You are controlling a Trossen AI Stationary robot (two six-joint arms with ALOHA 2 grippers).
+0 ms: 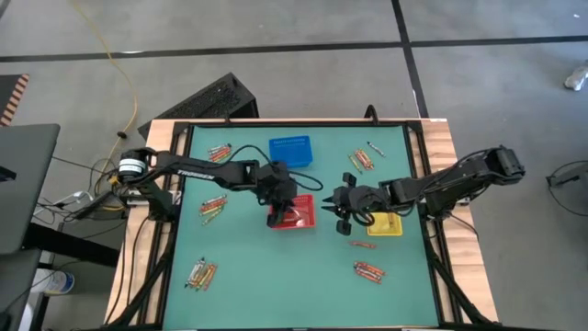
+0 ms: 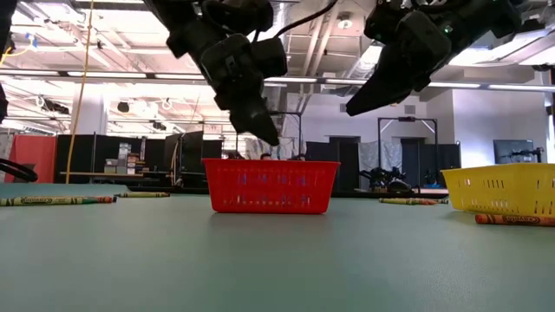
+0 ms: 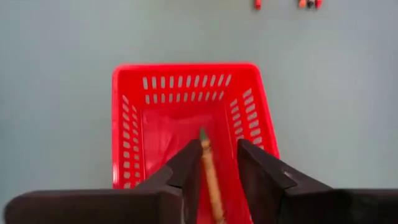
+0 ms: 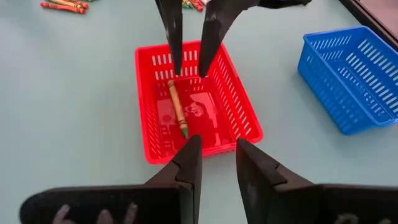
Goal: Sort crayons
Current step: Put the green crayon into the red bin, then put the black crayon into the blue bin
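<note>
While my left claw (image 4: pixel 188 68) hung open over the red basket (image 4: pixel 239 118), the crayon (image 4: pixel 176 107) lay free inside, directly below its fingertips. I judged this drop finished; next I needed another crayon. My right claw (image 1: pixel 344 206) waited alongside, parted, empty.

Left end effector (image 3: pixel 214 168) parted over red basket (image 3: pixel 127 134), crayon (image 3: pixel 210 177) below fingers

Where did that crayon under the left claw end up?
The crayon lies inside the red basket at the table's middle, directly under the left gripper, whose fingers stand apart above it.
</note>
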